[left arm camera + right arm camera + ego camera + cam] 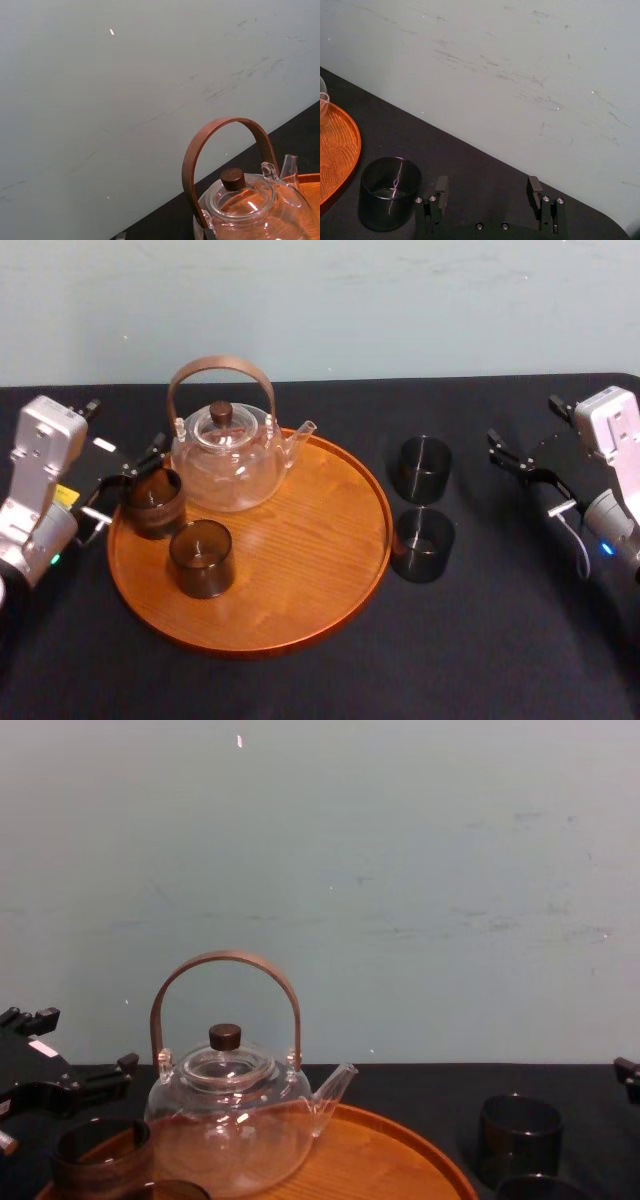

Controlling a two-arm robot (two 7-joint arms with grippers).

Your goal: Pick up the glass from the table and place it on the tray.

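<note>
The round orange-brown wooden tray [300,610] lies mid-table with a glass teapot [228,455] at its back. Two dark smoky glasses stand on it: one [201,558] near the front left, another [153,502] by the left rim. My left gripper [128,480] is open at that rim glass, its fingers spread just behind and to the left of it. On the black table right of the tray stand two more dark glasses, a far one [425,468] and a near one [423,543]. My right gripper [525,475] hangs open to their right, holding nothing; in its wrist view a glass [390,200] sits beside the gripper [487,182].
The teapot's brown hoop handle [220,375] rises high above the tray and stands close to my left gripper. A pale wall [400,870] closes off the back of the table. Bare black cloth [500,640] stretches in front of and to the right of the tray.
</note>
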